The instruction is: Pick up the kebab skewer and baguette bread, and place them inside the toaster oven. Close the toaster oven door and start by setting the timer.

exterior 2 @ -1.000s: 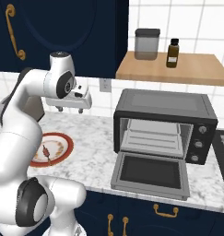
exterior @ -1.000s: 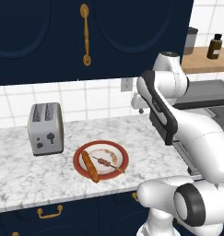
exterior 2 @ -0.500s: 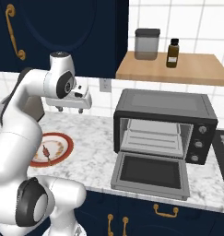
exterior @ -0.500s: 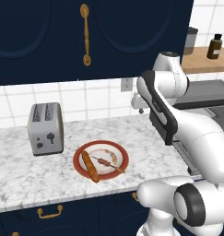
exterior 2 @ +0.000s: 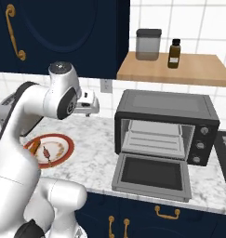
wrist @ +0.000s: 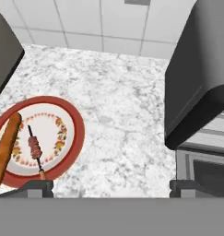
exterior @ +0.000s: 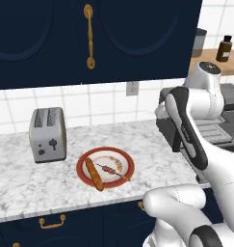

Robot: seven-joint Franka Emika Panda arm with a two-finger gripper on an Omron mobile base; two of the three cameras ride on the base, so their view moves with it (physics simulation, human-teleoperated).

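Marble bench (exterior: 22,188) below navy cabinets. Nearest, a red-rimmed plate (exterior: 83,163) carries the baguette bread (exterior: 94,173) and, beside it, the kebab skewer (exterior: 110,170): thin, stiff, probably slippery, best pinched mid-shaft. The gripper (exterior 2: 88,109) hovers above with jaws wide apart, empty. Beyond, the toaster oven (exterior 2: 166,126) stands empty, its toaster oven door (exterior 2: 150,175) dropped open.

On the desk (exterior: 22,183) stand one silver toaster (exterior: 47,134) at the left and one toaster oven (exterior 2: 166,126) at the right. Between them lies one red-rimmed plate (exterior: 83,164) carrying one baguette bread (exterior: 94,174) and one kebab skewer (exterior: 110,171). On the shelf (exterior 2: 179,69) stand one grey canister (exterior 2: 148,44) and one brown bottle (exterior 2: 174,53).
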